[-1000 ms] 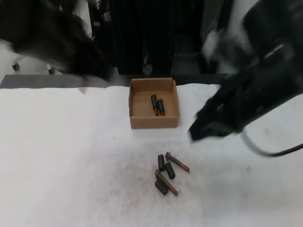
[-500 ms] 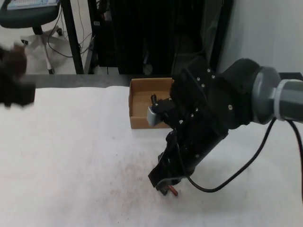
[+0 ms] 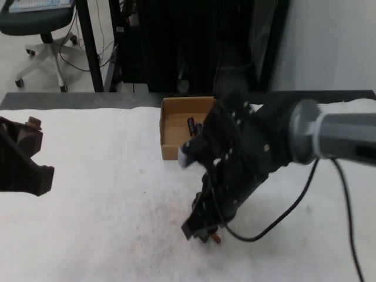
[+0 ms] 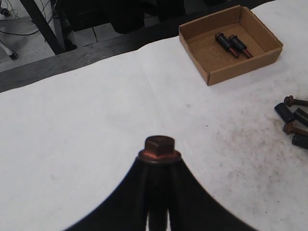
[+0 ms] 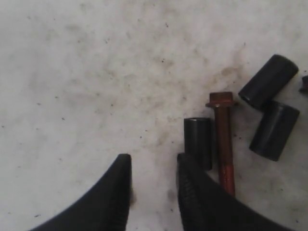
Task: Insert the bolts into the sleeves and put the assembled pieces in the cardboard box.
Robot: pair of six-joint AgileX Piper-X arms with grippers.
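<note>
My left gripper (image 4: 159,161) is shut on a copper bolt (image 4: 159,146), hex head up, held above the white cloth at the bench's left side (image 3: 29,138). The cardboard box (image 4: 240,70) at the far middle holds two assembled pieces (image 4: 233,44). My right gripper (image 5: 153,163) hangs low over the loose pile (image 3: 205,232), open by a narrow gap with nothing between its fingers. Just beside one finger (image 5: 192,192) lie a black sleeve (image 5: 198,142) and a bolt (image 5: 223,139) side by side. Two more sleeves (image 5: 268,81) (image 5: 274,130) lie beyond them.
White stained cloth (image 3: 106,223) covers the bench. The right arm's body (image 3: 247,153) stands between the box (image 3: 170,150) and the pile, hiding part of both. A black cable (image 3: 294,205) trails from it. Loose bolts and sleeves (image 4: 293,120) lie in front of the box.
The right arm swung from the right side down onto the pile and settled lower. The left arm came from the far left corner down to the left side.
</note>
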